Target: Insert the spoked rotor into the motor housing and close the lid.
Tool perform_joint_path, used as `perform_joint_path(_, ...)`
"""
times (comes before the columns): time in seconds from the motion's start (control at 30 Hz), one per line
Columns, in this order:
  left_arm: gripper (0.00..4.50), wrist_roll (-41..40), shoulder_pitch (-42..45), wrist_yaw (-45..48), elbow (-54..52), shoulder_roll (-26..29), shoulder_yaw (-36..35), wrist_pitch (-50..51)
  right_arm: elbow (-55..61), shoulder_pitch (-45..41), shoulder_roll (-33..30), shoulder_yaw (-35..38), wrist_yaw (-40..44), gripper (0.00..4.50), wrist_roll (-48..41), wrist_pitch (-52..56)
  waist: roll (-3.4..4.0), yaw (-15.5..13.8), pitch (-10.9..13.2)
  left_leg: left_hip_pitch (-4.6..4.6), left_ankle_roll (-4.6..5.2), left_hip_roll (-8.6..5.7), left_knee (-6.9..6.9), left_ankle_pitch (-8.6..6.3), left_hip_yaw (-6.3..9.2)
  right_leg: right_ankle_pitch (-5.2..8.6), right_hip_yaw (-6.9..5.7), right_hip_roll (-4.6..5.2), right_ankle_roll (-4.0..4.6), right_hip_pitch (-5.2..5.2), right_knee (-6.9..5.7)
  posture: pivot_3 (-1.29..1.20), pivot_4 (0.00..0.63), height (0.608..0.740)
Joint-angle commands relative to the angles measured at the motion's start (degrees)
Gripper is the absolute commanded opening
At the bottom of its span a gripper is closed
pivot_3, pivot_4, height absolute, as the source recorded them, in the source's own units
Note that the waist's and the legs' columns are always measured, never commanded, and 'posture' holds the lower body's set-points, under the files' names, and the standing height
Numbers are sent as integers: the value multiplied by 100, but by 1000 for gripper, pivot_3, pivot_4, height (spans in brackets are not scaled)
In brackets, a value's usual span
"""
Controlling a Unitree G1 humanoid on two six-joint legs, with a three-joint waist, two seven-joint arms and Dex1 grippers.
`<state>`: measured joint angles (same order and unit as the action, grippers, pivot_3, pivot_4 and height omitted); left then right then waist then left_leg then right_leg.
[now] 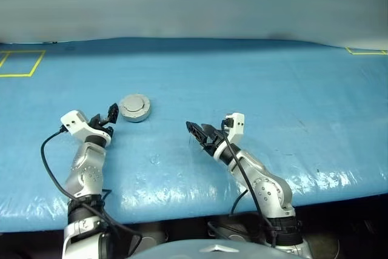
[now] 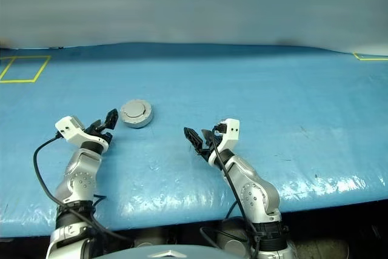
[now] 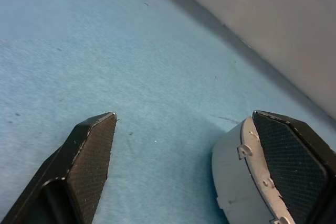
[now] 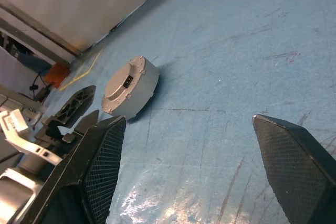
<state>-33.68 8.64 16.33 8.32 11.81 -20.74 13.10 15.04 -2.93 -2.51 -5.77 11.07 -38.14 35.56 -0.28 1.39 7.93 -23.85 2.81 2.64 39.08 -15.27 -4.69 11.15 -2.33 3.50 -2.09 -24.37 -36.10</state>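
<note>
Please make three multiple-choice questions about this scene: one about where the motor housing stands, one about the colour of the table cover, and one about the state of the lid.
1. Where is the motor housing?
A. just beyond the left gripper
B. between the fingers of the right gripper
C. inside the yellow square

2. What colour is the table cover?
A. green
B. blue
C. white

3. How is the lid?
A. swung open
B. lying apart from the housing
C. closed on the housing

Answers:
1 A, the housing sits on the table close in front of the left gripper, not held.
2 B, the whole surface is blue.
3 C, the plain silver-grey disc lies flat on top of the housing.
</note>
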Motion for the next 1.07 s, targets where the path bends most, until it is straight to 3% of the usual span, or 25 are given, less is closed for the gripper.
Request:
perform_joint_path(0.03,4464,162,-342,1140,-979,336,656,-193,404,21,-429,-379,265,4047,734,-367,0,-30,1,-3,0,-1,1,0,-2,0,0,0,0,-4,1,0,150,740)
perform_joint_path(0.17,4464,141,-775,1565,-1751,311,1047,-297,323,129,-797,-654,235,4047,1536,-796,0,-60,1,-2,0,1,1,-1,-12,1,1,6,0,-8,4,0,150,740)
perform_joint_path(0.27,4464,680,-1121,1515,-2085,164,1479,-728,317,284,-917,-765,160,4047,2064,-1156,1,-54,1,2,-2,4,-1,0,-14,3,2,-1,3,-8,2,0,150,740)
perform_joint_path(0.47,4464,1338,-1676,1182,-1919,-374,1774,-1642,474,671,-908,-1000,-364,4047,3145,-1655,0,-73,1,-1,-1,5,-2,-1,-18,18,3,-1,-17,-15,2,0,150,740)
perform_joint_path(0.77,4464,1499,-2003,721,-1925,-776,1869,-1698,486,1019,-447,-621,-840,4047,3456,-1654,-2,-76,2,1,5,9,2,-4,-14,22,2,4,-25,-25,3,0,150,740)
perform_joint_path(1.07,4464,1596,-1870,678,-1755,-617,1861,-1734,369,888,-360,-621,-816,4047,3742,-1566,-2,-74,3,-2,6,9,2,-4,-13,22,1,3,-25,-25,3,0,150,740)
